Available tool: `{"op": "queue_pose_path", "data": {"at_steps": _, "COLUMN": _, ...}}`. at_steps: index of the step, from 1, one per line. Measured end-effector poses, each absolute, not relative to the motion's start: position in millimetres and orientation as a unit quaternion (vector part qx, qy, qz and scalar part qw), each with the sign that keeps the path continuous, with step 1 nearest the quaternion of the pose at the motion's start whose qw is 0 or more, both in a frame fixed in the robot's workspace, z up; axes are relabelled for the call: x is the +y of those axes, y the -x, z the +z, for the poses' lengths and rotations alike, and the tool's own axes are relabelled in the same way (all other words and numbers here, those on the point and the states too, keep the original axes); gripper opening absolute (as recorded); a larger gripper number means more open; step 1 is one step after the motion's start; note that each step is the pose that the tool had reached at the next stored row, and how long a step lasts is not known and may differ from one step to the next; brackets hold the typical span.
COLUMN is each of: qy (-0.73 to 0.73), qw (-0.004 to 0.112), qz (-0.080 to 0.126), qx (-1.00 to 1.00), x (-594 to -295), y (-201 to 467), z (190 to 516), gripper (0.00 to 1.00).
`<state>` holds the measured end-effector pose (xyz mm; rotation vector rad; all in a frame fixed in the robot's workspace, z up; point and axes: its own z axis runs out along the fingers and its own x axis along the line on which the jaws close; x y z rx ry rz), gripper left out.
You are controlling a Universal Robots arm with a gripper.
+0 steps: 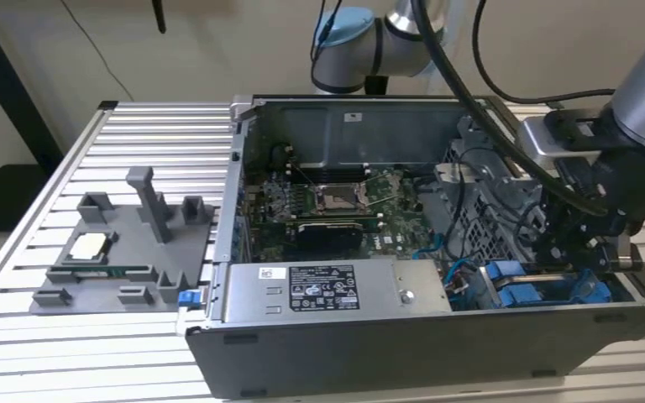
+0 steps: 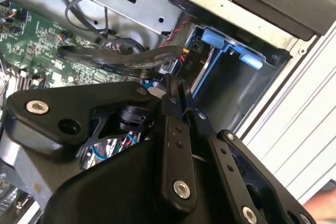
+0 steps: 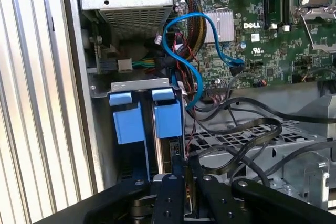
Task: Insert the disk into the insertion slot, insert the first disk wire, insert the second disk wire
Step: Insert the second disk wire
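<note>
Hand [image 3: 185,174] is down in the case corner at the exterior view's right, fingers pinched nearly together on what looks like a thin dark piece; can't confirm a grip. Disk [image 3: 169,124] sits straight ahead of the fingertips, in its blue carrier inside the slot [image 3: 137,85], long axis in line with the fingers. Blue cable [image 3: 195,72] loops just beside.
</note>
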<state>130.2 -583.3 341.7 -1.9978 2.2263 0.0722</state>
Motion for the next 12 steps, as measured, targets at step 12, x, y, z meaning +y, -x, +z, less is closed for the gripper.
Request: {"op": "queue_pose_path", "data": {"at_steps": 12, "qy": 0.666, "qw": 0.073, "qz": 0.022, "qx": 0.742, "x": -583.3, "y": -131.1, "z": 340.3, "gripper": 0.16}}
